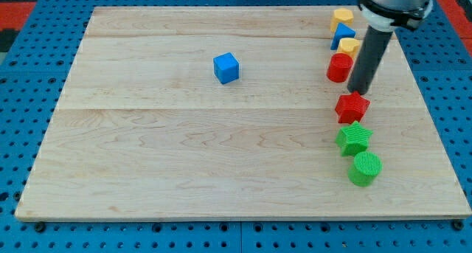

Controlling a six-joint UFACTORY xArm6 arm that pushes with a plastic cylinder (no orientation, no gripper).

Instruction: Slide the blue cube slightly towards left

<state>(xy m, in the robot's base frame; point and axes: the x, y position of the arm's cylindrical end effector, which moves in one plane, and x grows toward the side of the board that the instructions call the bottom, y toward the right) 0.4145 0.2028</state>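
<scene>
Board [147, 179]: pale wooden top, laid on a blue pegboard [22, 32] showing on all sides.
Blue cube [226, 68]: alone out in the open, a little toward the view's top of the board's middle, well apart from every other block and from the rod.
Rod [368, 57]: dark and straight, hanging down from the arm's housing [394, 2] at the view's top right.
My tip [359, 91]: down at the board on the view's right side, just above the red star, just right of the red cylinder; touching either one, cannot tell.
Tool state: plain rod, no jaws to open or close, nothing held.
Red star [352, 108]: directly below the tip toward the view's bottom.
Red cylinder [339, 67]: upright, just left of the rod's lower part.
Yellow block near the rod [349, 46]: just above the red cylinder, partly hidden by the rod, shape not clear.
Blue triangular block [342, 35]: squeezed between the two yellow ones.
Yellow block at the top [342, 18]: head of the column, near the board's top edge, looks many-sided.
Green star-like block [355, 138]: below the red star.
Green cylinder [364, 168]: lowest of the column, just beside the green star-like block.
Gap: tip far off to the view's right of the blue cube.
</scene>
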